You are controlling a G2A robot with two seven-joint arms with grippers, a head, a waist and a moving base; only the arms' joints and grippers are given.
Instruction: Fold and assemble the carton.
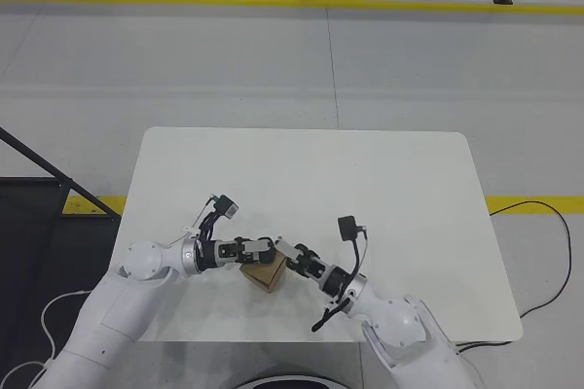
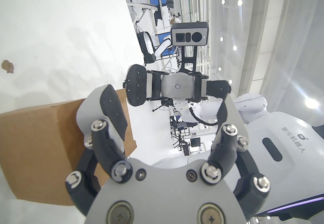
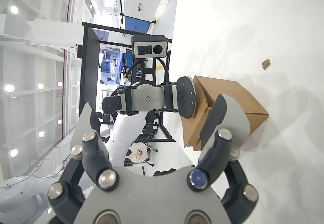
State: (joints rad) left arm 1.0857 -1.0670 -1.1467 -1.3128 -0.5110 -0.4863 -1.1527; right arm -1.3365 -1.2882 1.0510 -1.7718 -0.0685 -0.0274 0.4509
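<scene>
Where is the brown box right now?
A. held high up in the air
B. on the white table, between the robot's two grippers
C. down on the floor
B: the carton sits on the white table, with the left gripper and right gripper at either side of it, jaws open.

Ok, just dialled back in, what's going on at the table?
Both arms are at a small brown cardboard carton near the robot-side edge of the white table. The left hand and right hand face each other, both open, each with one finger pad at the carton's end. That end is still open, flaps not tucked. A small brown scrap lies on the table nearby.
</scene>
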